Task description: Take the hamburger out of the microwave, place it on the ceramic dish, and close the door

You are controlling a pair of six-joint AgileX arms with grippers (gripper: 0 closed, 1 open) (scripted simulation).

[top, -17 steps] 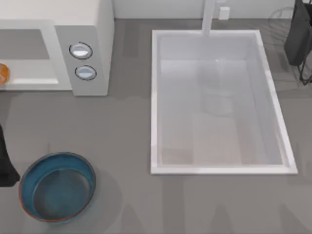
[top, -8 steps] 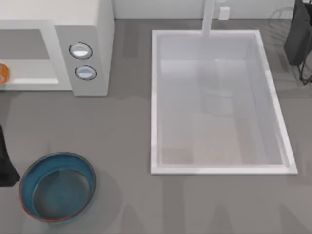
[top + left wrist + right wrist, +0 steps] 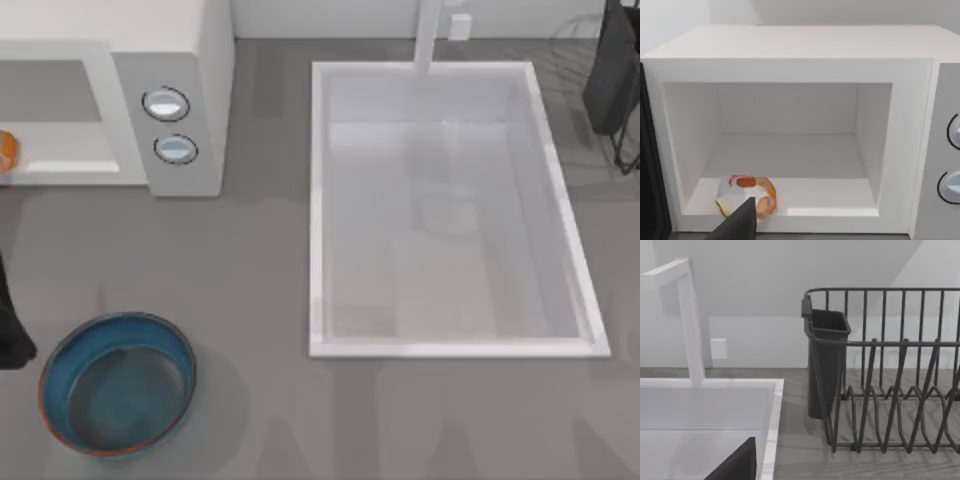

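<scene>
Lately changed: the dark left arm at the top view's left edge has crept a little toward the microwave; everything else lies as it did a second ago.
Meaning for the task: probably an early reach, nothing lifted yet.
Hamburger: on the cavity floor, near the front lip.
Door: swung open, seen as a dark edge beside the cavity.
Ceramic dish: empty on the table, in front of the microwave.
Left end effector: one dark fingertip just short of the hamburger; spread cannot be told, nothing held.
Right arm: parked by the dish rack.
</scene>
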